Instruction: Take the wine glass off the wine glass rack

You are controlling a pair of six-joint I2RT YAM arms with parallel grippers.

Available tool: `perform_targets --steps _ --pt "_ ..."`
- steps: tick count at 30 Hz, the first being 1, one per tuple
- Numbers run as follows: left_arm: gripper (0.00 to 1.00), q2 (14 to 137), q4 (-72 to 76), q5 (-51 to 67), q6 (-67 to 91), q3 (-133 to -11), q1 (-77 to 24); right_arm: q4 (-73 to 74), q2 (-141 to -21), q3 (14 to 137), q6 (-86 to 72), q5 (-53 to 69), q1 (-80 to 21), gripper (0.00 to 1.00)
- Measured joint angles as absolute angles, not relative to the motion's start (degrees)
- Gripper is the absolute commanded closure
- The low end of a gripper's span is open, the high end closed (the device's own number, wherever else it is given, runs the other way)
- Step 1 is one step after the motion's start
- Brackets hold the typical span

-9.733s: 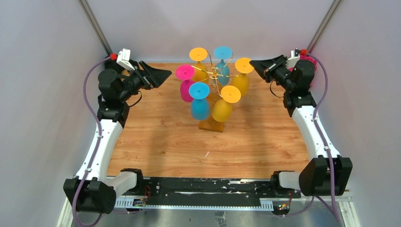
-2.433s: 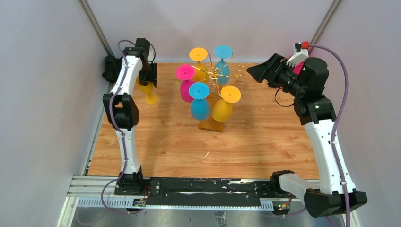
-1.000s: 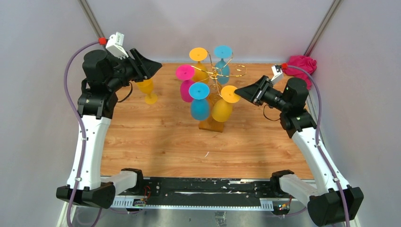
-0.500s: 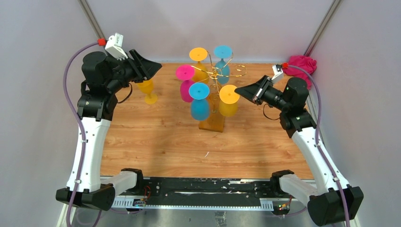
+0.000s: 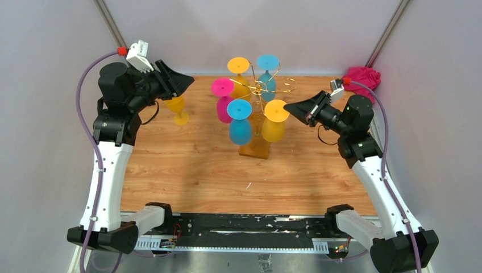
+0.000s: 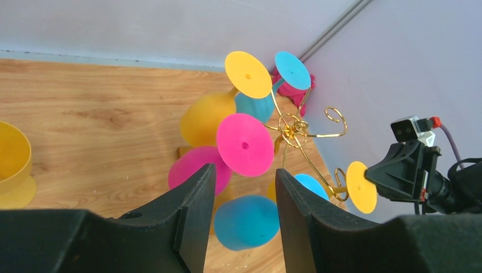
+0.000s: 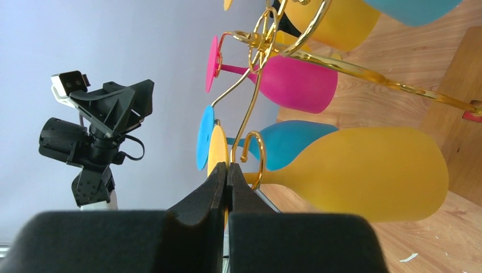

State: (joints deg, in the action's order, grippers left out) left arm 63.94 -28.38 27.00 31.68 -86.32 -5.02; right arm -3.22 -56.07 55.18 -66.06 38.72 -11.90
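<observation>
since a second ago the yellow wine glass [image 5: 273, 129] has swung a little; your right gripper [image 7: 228, 168] pinches its foot, stem still hooked in the wine glass rack [image 5: 253, 151]. next, slide it outward. farther back, left gripper [image 6: 243, 174] gapes.

This looks like a robotics lab test cell. Plain pale walls [image 5: 51, 131] and slanted metal corner posts [image 5: 113, 31] box in a wood-grain counter [image 5: 193, 170]. 2 white-and-black arms, left [image 5: 111, 170] and right [image 5: 381, 182], are bolted to an aluminium rail [image 5: 244, 224] with exposed wiring, and purple cables [image 5: 84, 85] loop along them.
</observation>
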Motion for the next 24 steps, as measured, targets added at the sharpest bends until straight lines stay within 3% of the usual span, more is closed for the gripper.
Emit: perform_targets --steps 24 --pt "0.53 63.4 -28.32 27.0 31.68 -83.88 -5.02 -4.19 -61.41 58.22 -65.65 37.21 -17.65 1.0"
